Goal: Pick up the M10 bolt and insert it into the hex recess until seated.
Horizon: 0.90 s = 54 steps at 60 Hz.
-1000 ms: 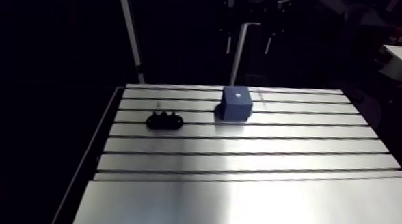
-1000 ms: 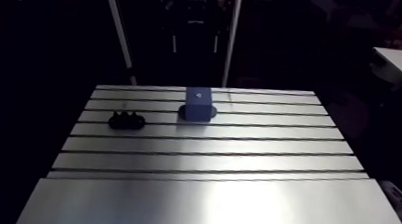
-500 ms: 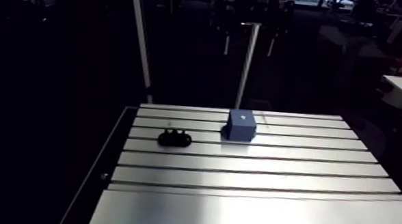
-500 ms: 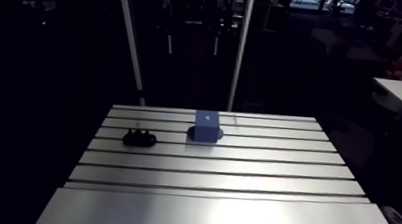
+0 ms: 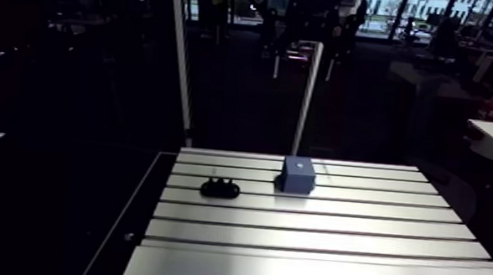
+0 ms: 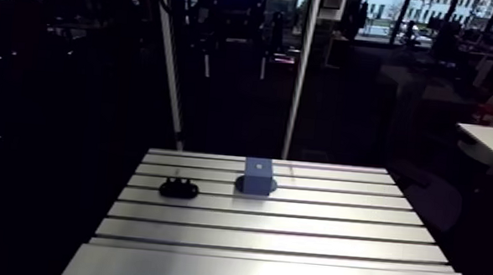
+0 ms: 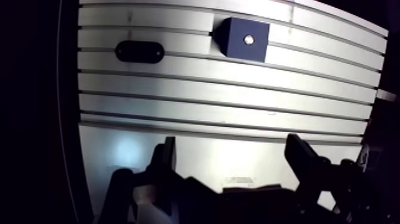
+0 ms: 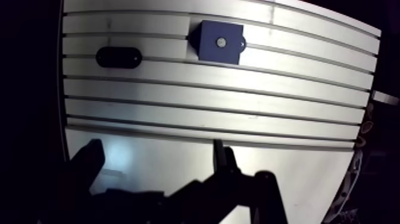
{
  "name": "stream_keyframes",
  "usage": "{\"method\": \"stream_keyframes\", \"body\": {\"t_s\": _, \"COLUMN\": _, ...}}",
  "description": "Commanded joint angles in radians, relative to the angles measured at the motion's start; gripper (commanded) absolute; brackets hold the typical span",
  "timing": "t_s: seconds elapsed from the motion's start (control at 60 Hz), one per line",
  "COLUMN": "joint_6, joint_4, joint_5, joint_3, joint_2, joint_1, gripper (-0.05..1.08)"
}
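The desk (image 7: 238, 89) is bare metal — smooth, with a soft sheen and patches of glare; the blue block (image 7: 235, 33) looks matt, plastic-like, one small glinting spot (image 7: 249, 40) on top; the black holder (image 7: 139, 51) is dull; the claw (image 7: 231, 158) — dark, matt.

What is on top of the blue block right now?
One small pale round spot sits mid-top of the blue block; whether empty recess or bolt head cannot be told.

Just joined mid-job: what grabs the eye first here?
A dark blue block with a small bright spot on top stands on the far slotted rows of the table, a black oval holder apart beside it. The gripper hangs well back from both, fingers open and empty.
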Motion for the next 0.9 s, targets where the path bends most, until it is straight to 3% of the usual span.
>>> {"method": "stream_keyframes", "body": {"t_s": 0.017, "joint_6": 0.000, "joint_4": -0.003, "joint_5": 0.000, "joint_3": 0.013, "joint_2": -0.025, "joint_1": -0.006, "gripper": 0.01}}
{"method": "stream_keyframes", "body": {"t_s": 0.433, "joint_6": -0.003, "joint_4": -0.006, "joint_5": -0.002, "joint_3": 0.059, "joint_2": -0.069, "joint_1": -0.010, "gripper": 0.01}}
{"method": "stream_keyframes", "body": {"t_s": 0.9, "joint_6": -0.006, "joint_4": -0.004, "joint_5": 0.000, "joint_3": 0.056, "joint_2": -0.070, "joint_1": -0.017, "gripper": 0.01}}
